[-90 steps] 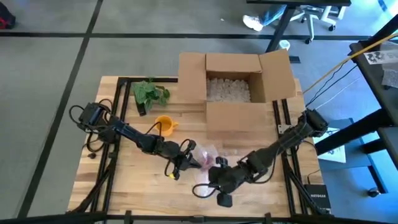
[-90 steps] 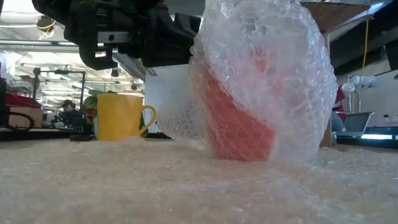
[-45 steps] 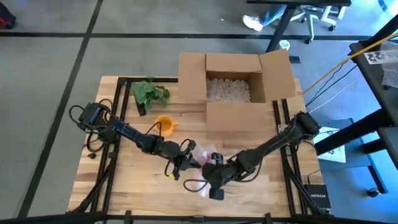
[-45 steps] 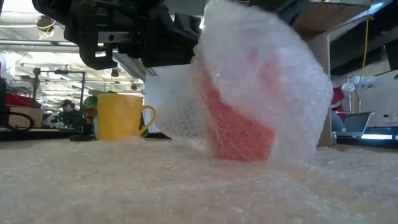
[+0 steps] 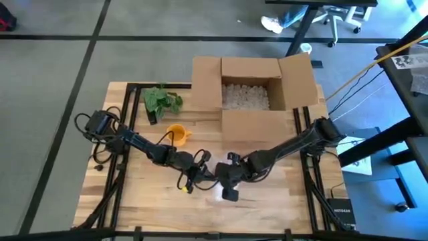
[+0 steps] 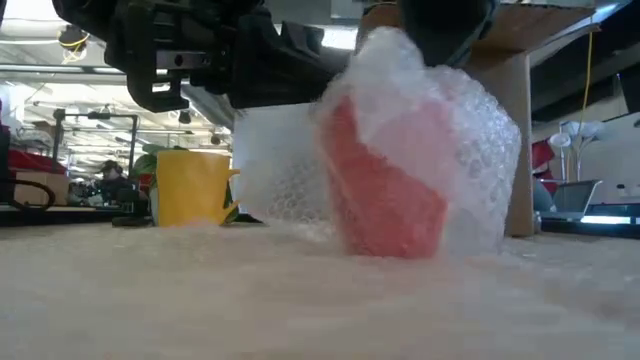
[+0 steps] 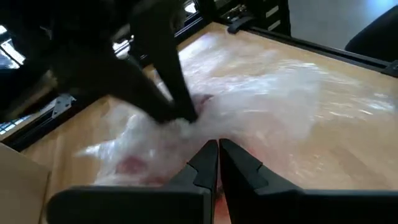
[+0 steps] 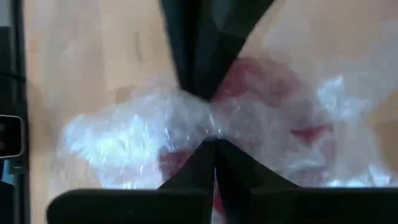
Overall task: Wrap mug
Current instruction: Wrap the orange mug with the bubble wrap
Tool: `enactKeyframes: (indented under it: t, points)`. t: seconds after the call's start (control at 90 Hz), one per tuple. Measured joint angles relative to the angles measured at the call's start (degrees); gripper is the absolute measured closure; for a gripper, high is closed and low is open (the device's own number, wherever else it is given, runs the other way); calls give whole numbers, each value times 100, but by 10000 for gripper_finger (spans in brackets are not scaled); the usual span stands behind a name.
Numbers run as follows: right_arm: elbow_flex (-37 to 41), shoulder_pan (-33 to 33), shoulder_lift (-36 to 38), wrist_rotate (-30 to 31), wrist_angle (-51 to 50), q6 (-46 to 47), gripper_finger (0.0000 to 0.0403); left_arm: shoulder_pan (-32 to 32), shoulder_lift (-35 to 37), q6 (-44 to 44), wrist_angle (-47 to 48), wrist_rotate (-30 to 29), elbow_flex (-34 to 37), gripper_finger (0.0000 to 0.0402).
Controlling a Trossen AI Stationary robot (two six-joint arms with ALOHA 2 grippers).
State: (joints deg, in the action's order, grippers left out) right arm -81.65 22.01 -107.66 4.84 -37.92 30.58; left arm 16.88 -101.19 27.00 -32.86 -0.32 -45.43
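Both grippers, left (image 7: 217, 152) and right (image 8: 214, 149), clench bubble wrap (image 6: 440, 130) over the red mug (image 6: 385, 200). Bare table (image 5: 281, 201) lies toward the near edge; a yellow mug (image 6: 192, 187) stands well apart.

Wooden table (image 5: 134, 201), cardboard box (image 5: 251, 94), yellow mug (image 5: 176, 133), leafy plant (image 5: 162, 100), bubble-wrapped red mug (image 6: 400, 170)

Open cardboard box (image 5: 254, 90) with white packing fill seen at the table's far edge, green leafy plant (image 5: 162, 100) lying left of the box, yellow mug (image 5: 176, 134) standing nearer than the plant, left of the box's front flap.
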Motion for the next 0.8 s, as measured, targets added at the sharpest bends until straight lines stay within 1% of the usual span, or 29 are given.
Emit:
enactKeyframes:
  t: [0.356,0.578,0.8]
  points:
    - [-20,-157,-518,-942,443,-225,403,44,30,118,52,4,-57,402]
    - [-9,-157,-598,-988,552,-261,403,279,337,478,266,-201,-122,402]
    - [1,-154,-601,-983,639,-281,403,458,466,498,189,-197,-149,402]
